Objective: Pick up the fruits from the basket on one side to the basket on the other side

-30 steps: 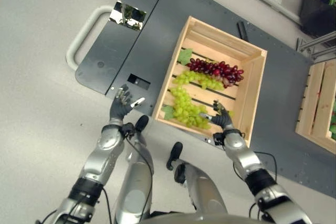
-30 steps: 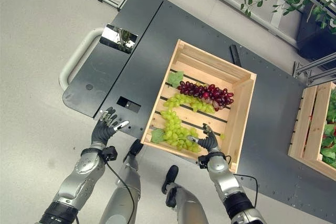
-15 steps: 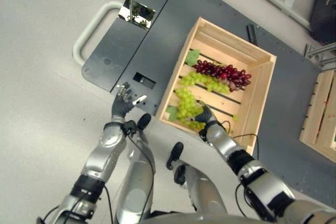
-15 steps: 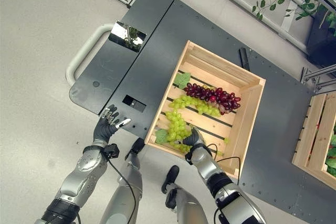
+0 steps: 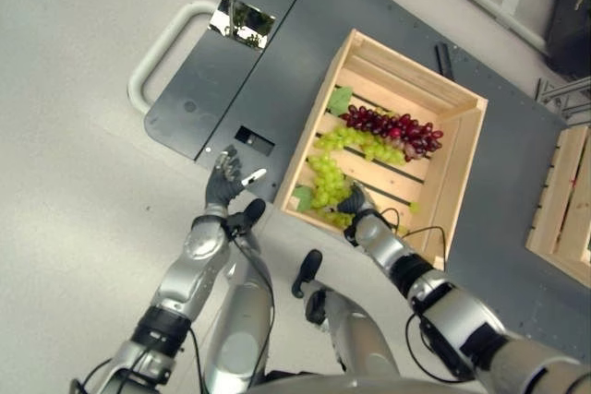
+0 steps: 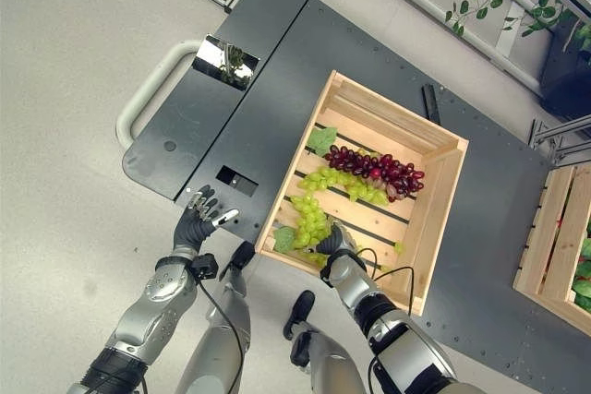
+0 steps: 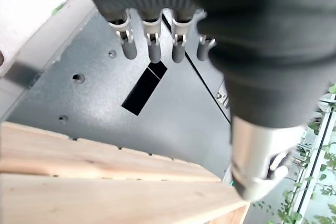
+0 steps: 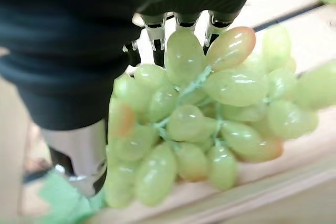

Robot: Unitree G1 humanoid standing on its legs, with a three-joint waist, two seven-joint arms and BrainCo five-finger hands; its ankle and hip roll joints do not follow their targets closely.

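- The right hand point(image 6: 334, 244) reaches over the near wall of an open wooden crate point(image 6: 434, 219) and sits on the end of a bunch of green grapes point(image 6: 310, 219).
- In the right wrist view, the fingers point(image 8: 178, 22) and thumb of this hand are spread open at the green grapes point(image 8: 194, 124); wooden slats lie just beyond.
- From the right hand, the green bunch stretches away across the slatted crate floor.
- A second green grape bunch point(image 5: 362, 142) lies farther from the hand, crosswise in the crate.
- A bunch of dark red grapes point(image 5: 395, 126) lies just beyond that one, touching it, toward the far wall.
- Green leaves point(image 6: 319, 140) show at the ends of the bunches, one by the far-left inner corner and one just left of the right hand.
- The crate stands on a dark grey surface point(image 5: 268, 71), a flat platform with a pale looped handle point(image 5: 162, 53) at its left end.
- The left hand point(image 5: 224, 182) hovers over the near edge of that surface, just left of the crate, with its fingers straight and spread, holding nothing.
- In the left wrist view, the fingers point(image 7: 152, 45) point at a dark rectangular slot point(image 7: 144, 88) in the surface, with the crate's wooden wall close by.
- A second wooden crate point(image 6: 554, 237) stands well to the right of the right hand, at the edge of view, with greenery inside it.
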